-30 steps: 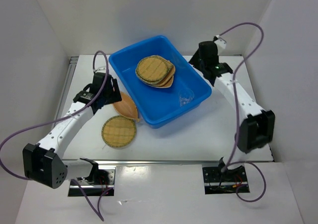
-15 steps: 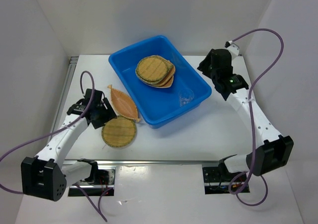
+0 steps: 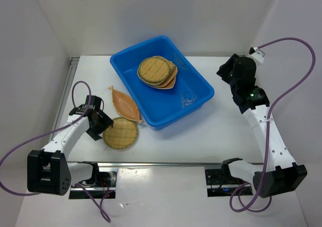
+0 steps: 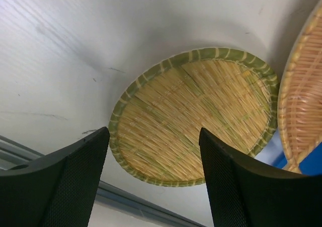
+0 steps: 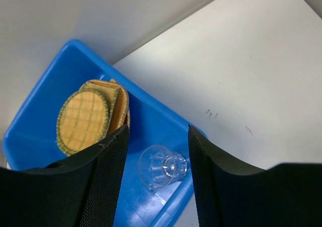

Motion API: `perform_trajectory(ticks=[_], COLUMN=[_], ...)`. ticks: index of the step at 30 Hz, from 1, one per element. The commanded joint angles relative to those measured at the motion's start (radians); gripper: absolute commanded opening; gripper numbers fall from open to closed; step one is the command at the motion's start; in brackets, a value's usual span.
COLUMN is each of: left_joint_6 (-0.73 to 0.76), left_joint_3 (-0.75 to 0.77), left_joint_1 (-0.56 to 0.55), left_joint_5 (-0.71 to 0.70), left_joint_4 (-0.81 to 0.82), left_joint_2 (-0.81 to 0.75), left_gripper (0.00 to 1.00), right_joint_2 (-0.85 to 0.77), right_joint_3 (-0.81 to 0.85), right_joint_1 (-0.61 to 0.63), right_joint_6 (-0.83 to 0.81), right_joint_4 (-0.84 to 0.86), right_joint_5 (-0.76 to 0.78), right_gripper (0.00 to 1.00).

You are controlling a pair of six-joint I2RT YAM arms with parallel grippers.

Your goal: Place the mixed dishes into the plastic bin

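Observation:
The blue plastic bin (image 3: 126, 66) stands at the table's middle back and holds a stack of woven trays (image 3: 157, 72) and a clear cup (image 3: 187, 100) standing upright. A round woven tray (image 3: 121, 133) and a leaf-shaped tray (image 3: 126, 104) lie on the table left of the bin. My left gripper (image 3: 100, 125) is open and empty, low, just left of the round tray (image 4: 196, 116). My right gripper (image 3: 229, 72) is open and empty, raised to the right of the bin; the right wrist view shows the cup (image 5: 162, 165) and the stack (image 5: 90, 115) below it.
White walls close in the table on the left, back and right. A metal rail (image 3: 171, 163) runs along the near table edge, close to the round tray. The leaf-shaped tray (image 4: 302, 101) lies against the bin's left wall.
My left gripper has moved down and toward the near table edge, by the round tray's left edge. My right arm has swung away from the bin to the right.

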Motion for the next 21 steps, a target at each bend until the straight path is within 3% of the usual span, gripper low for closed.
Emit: perform_trajectory(ticks=[1, 3, 10, 14, 21], left_joint_6=[-0.112, -0.183, -0.278, -0.312, -0.416], left_joint_3=[-0.01, -0.088, -0.238, -0.295, -0.441], left_joint_1=[0.005, 0.005, 0.005, 0.005, 0.005], left_joint_5=[0.039, 0.11, 0.147, 0.18, 0.168], left_joint_4=[-0.04, -0.027, 0.07, 0.159, 0.242], left_joint_2=[0.023, 0.009, -0.09, -0.181, -0.505], left_gripper=[0.8, 0.8, 0.76, 0.67, 0.57], right_joint_2=[-0.018, -0.018, -0.027, -0.018, -0.008], right_joint_3=[-0.015, -0.015, -0.006, -0.006, 0.003], right_joint_1=[-0.008, -0.008, -0.008, -0.008, -0.008], right_joint_6=[-0.053, -0.066, -0.077, -0.087, -0.106], right_joint_4=[-0.019, -0.019, -0.028, -0.019, -0.01], right_joint_5=[-0.003, -0.003, -0.022, -0.054, -0.063], right_gripper=[0.56, 0.56, 0.58, 0.58, 0.58])
